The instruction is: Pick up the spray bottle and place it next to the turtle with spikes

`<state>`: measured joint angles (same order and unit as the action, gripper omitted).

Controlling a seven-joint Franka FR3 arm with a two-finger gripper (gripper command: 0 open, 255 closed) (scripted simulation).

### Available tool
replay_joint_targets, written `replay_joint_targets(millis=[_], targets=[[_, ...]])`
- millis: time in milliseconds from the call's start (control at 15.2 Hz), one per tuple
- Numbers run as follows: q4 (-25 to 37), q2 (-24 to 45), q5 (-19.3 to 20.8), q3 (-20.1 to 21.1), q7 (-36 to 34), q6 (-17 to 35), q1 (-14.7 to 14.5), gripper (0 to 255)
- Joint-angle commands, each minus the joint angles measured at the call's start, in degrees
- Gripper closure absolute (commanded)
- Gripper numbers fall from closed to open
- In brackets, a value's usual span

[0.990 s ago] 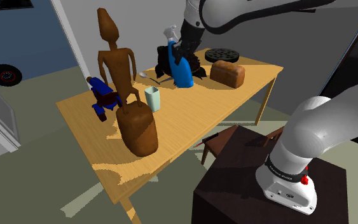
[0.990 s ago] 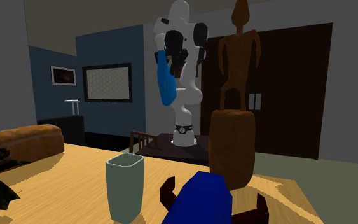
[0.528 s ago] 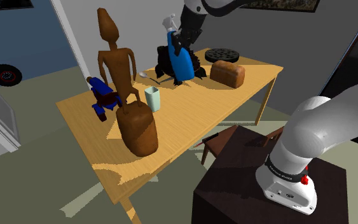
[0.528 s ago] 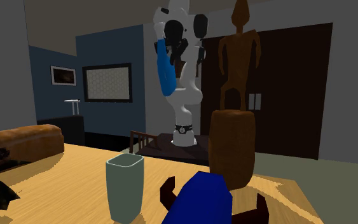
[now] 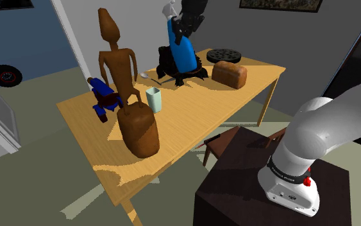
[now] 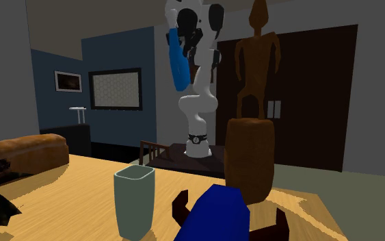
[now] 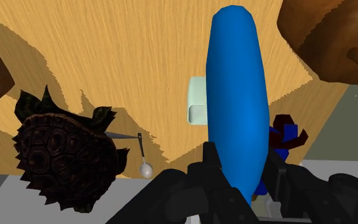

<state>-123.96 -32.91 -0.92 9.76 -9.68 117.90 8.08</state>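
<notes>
Wrist view: gripper point(image 7: 241, 170) clamped on the blue spray bottle point(image 7: 238, 102), squeezing its sides near the upper end.
Bottle position: in the air, well above the worktop point(image 7: 126, 57), with its body hanging down; the spiked turtle point(image 7: 63, 159) sits below, off to one side.
Handling: probably light, stiff plastic; the smooth rounded body looks slippery and could swing or slide.
Hold: the narrower neck seems the safest place.
Nearby: pale cup point(image 7: 195, 108), and a spoon point(image 7: 142, 153) just beside the turtle.
</notes>
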Motion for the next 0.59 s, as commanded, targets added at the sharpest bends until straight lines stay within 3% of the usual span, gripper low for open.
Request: replay_joint_targets(millis=[0, 528], targets=[[1.2, 0.1, 0.0, -0.1, 0.1, -1.1, 0.0, 255], [9.9, 11.4, 0.3, -6.7, 8.6, 1.5, 2.3, 255]])
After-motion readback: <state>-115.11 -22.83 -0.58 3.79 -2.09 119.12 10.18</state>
